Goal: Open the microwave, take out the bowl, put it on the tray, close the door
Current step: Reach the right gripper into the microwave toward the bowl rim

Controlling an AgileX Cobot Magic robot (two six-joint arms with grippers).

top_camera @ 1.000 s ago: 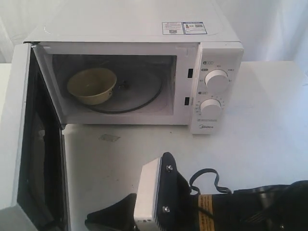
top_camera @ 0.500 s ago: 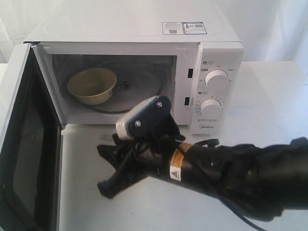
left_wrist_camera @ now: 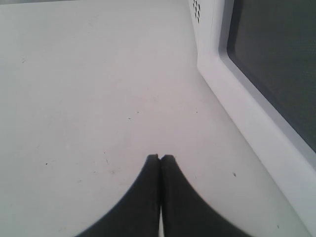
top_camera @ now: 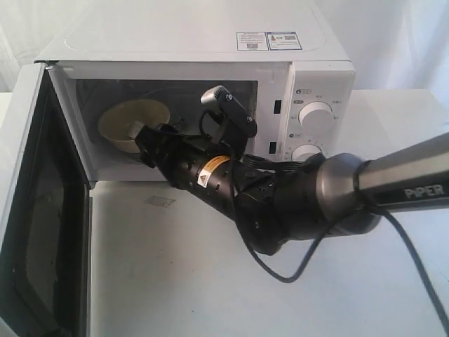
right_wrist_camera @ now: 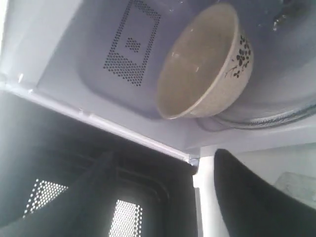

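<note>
The first step was done: the door (top_camera: pixel 49 232) of the microwave (top_camera: pixel 210 42) stood swung wide, its free edge out toward the near left corner of the table (top_camera: pixel 168 295). The oven itself sat along the table's far edge. The rest was not yet done. The bowl (top_camera: pixel 116 119) sat upright in the left part of the cavity on the glass turntable (right_wrist_camera: pixel 276 116). No tray showed in any view, so where the bowl should go could not be told.

The right gripper (top_camera: pixel 144 140) had its arm reaching across the middle of the table and was at the mouth of the cavity, just beside the bowl's near rim. The right wrist view showed its fingers (right_wrist_camera: pixel 247 192) spread apart with nothing between them, and the bowl ahead and untouched. The step in hand looked like the approach for the grasp.

The left gripper (left_wrist_camera: pixel 160 158) hung with its fingers pressed together on nothing, low over bare table beside the outer face of the open door.

Room looked tight. The cavity's lower sill and left wall lay close around the bowl, and the open door flanked the way out on the left. The table in front of the oven, toward the near edge, offered open room for withdrawing.
</note>
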